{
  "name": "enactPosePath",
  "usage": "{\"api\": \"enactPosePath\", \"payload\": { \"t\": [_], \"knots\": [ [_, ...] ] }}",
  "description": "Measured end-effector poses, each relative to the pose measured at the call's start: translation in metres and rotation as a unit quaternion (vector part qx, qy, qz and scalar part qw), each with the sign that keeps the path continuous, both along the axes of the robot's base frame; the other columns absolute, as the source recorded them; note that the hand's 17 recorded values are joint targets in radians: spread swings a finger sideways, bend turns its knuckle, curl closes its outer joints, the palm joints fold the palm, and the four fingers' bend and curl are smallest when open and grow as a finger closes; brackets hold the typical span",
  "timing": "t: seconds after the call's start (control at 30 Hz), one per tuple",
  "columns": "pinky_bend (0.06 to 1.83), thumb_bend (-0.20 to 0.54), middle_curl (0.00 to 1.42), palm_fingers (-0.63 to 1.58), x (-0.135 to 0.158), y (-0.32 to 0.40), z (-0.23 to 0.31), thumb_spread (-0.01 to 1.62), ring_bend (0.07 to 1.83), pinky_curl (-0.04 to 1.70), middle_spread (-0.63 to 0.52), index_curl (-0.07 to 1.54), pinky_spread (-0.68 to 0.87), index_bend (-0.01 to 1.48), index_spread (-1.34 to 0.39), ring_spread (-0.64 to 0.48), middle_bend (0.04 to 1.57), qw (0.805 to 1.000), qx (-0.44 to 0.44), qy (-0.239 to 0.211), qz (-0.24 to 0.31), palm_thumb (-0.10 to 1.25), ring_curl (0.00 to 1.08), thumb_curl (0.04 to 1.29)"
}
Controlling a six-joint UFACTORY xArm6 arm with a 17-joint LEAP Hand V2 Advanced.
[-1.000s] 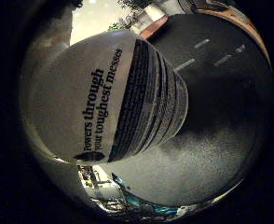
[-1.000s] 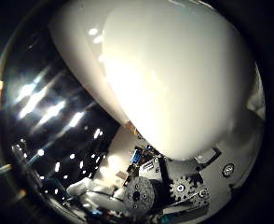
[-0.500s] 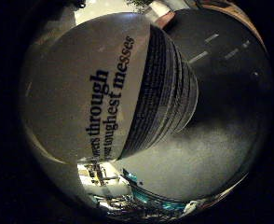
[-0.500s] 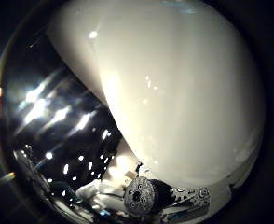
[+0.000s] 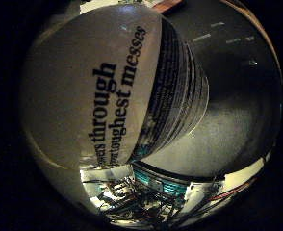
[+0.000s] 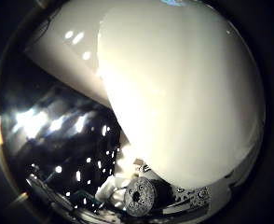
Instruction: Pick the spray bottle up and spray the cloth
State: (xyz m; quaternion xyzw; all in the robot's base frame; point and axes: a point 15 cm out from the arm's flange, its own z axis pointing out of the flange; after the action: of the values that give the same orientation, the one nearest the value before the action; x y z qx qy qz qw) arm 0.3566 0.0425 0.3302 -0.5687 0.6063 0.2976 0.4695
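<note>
Since a second ago the spray bottle [image 5: 98,96] has swelled in both palm views: its white labelled body now takes up far more of the little-finger-side picture, and in the thumb-side picture its smooth white wall crowds out most of the geared parts that showed before. As these cameras ride on the palm, I read this as the palm closing on the bottle rather than the bottle moving.

The relation that matters is that the bottle lies directly in front of the palm, very close, perhaps already against it. Its long axis runs across the little-finger-side view, from the broad labelled flank toward the narrower banded end that stands out over the dark surface [image 5: 237,96]. Whether that end rests on the surface is not visible.

Of the hand [image 6: 141,198], only a geared part and some white pieces show at the edge of the thumb-side view, just beside the bottle's wall. Whether the fingers are curled round the bottle or spread wide I cannot tell. The cloth is not in view, nor is the bottle's trigger. In my judgement the grasp is being settled, and the lift and the spraying are not yet done.
</note>
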Motion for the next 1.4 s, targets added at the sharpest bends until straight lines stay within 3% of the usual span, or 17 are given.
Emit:
{"api": "enactPosePath", "payload": {
  "t": [0.27,0.6,0.97,1.4],
  "knots": [
    [1.1,-0.017,1.04,1.06,-0.012,0.0,0.03,0.71,1.36,1.35,-0.23,1.13,-0.18,0.94,-0.36,-0.24,1.19,0.995,-0.057,0.041,0.066,1.05,0.85,0.87],
    [1.1,-0.019,1.04,1.07,-0.004,0.002,0.065,0.72,1.36,1.36,-0.23,1.13,-0.18,0.93,-0.35,-0.24,1.19,0.977,-0.152,0.081,0.127,1.04,0.86,0.88],
    [1.1,-0.019,1.03,1.07,0.031,0.029,0.091,0.7,1.35,1.36,-0.22,1.13,-0.17,0.93,-0.35,-0.24,1.19,0.95,-0.25,0.093,0.159,1.03,0.87,0.88],
    [1.1,-0.019,1.03,1.07,0.075,0.091,0.091,0.7,1.35,1.36,-0.22,1.13,-0.17,0.93,-0.35,-0.24,1.19,0.927,-0.286,0.12,0.213,1.02,0.87,0.88]
  ]
}}
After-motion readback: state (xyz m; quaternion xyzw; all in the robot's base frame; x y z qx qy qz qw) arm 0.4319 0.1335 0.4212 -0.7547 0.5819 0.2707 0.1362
